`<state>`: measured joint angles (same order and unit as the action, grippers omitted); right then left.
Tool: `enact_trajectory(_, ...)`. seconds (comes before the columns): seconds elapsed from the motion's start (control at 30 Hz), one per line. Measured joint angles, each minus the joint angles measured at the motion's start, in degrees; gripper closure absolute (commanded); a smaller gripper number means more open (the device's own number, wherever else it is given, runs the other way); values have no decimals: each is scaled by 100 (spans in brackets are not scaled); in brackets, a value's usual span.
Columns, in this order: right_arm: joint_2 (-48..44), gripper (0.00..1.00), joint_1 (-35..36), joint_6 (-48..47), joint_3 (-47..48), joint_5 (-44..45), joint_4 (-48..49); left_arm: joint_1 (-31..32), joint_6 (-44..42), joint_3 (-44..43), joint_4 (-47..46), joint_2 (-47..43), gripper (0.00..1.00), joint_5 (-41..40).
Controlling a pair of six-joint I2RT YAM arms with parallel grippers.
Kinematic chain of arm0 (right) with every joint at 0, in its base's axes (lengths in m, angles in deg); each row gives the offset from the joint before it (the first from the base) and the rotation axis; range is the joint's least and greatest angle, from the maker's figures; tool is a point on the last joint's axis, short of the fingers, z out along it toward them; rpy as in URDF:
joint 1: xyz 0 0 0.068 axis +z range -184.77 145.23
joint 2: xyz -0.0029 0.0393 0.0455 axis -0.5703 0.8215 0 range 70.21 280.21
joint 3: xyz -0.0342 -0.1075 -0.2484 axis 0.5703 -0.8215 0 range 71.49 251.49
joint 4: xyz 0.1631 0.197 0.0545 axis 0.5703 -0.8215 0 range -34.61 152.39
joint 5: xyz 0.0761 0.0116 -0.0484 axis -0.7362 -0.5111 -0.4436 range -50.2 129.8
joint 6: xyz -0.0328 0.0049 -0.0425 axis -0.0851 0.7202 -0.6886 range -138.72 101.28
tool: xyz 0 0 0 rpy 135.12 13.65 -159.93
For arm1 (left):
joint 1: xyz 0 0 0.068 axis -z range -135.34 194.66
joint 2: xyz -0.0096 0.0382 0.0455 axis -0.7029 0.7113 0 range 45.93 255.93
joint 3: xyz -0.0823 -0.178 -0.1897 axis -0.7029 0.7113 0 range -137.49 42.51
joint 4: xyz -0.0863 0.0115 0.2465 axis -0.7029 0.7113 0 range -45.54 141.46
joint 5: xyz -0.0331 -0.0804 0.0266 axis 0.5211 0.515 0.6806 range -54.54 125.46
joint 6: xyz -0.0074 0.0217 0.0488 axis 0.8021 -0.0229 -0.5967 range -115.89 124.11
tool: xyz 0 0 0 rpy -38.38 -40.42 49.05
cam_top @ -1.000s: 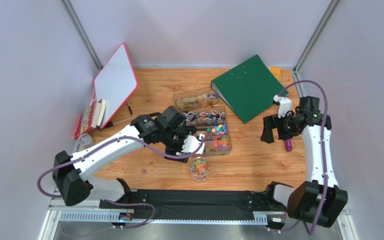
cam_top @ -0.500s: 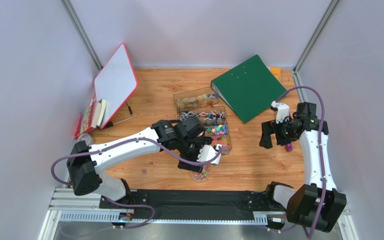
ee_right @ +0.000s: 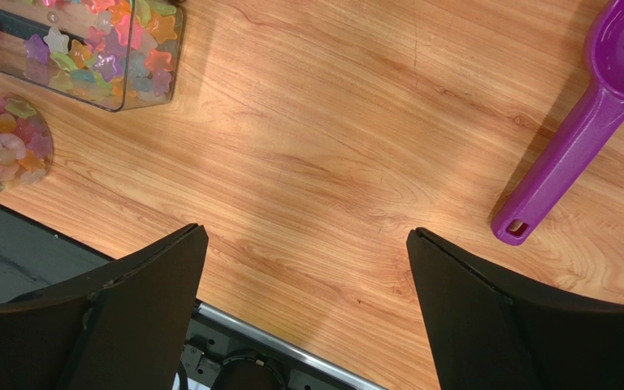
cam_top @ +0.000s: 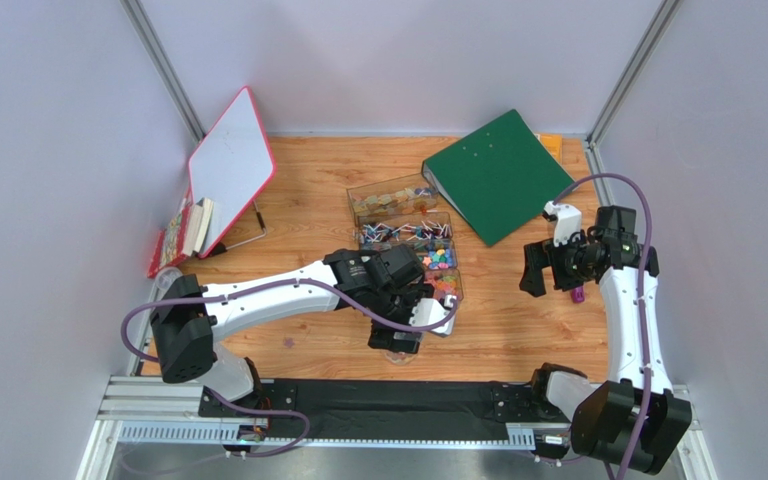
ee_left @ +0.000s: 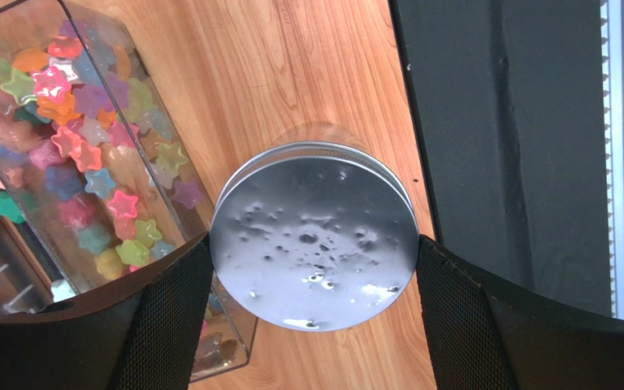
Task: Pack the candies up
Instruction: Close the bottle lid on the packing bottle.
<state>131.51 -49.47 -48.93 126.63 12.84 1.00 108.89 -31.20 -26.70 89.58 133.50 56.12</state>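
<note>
Top: left claw low over tabletop front edge, just beside box of star candies. Right claw parked aside, out of the way.

Left wrist: clamped on round lid, held flat, face up (round, so no long axis).

Right wrist: fingers wide apart, nothing between. Jar full of candies, upright, likely what the lid is for. Scoop lying well apart.
</note>
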Motion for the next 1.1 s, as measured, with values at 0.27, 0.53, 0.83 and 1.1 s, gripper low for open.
enact_trajectory(0.27, -168, 0, 0, 4, -2, -17, 0, 28, 96, 210, -195, 24, 9, -131)
enact_trajectory(0.53, -170, 0, 0, 22, -2, -17, 0, 33, 116, 426, -306, -109, 6, -264)
enact_trajectory(0.83, -179, 0, 0, 33, -2, -22, -4, 35, 149, 444, -256, -146, 0, -378)
enact_trajectory(1.1, -195, 4, 0, 9, 9, -122, -74, 37, 4, 203, 162, -756, 0, -367)
